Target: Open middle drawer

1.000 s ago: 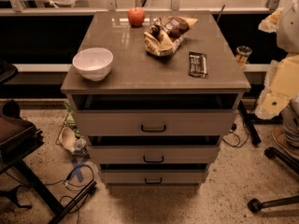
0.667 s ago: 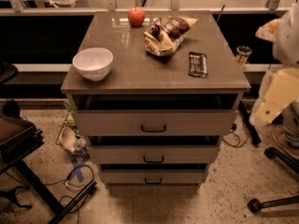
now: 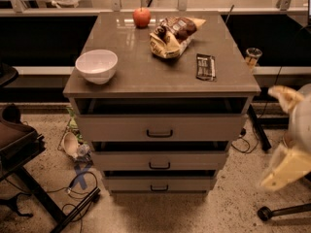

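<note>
Hand [image 3: 287, 136] well right of middle drawer [image 3: 194, 160], apart

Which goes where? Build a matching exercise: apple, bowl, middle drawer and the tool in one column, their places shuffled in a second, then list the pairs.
Things
1. apple
2. bowl
3. middle drawer
4. tool

Places
A. far right of the view, apart from the cabinet
B. back of the cabinet's top
C. between two other drawer fronts
D. front corner of the cabinet's top, on the view's left

Pairs: 1-B, 2-D, 3-C, 4-A
</note>
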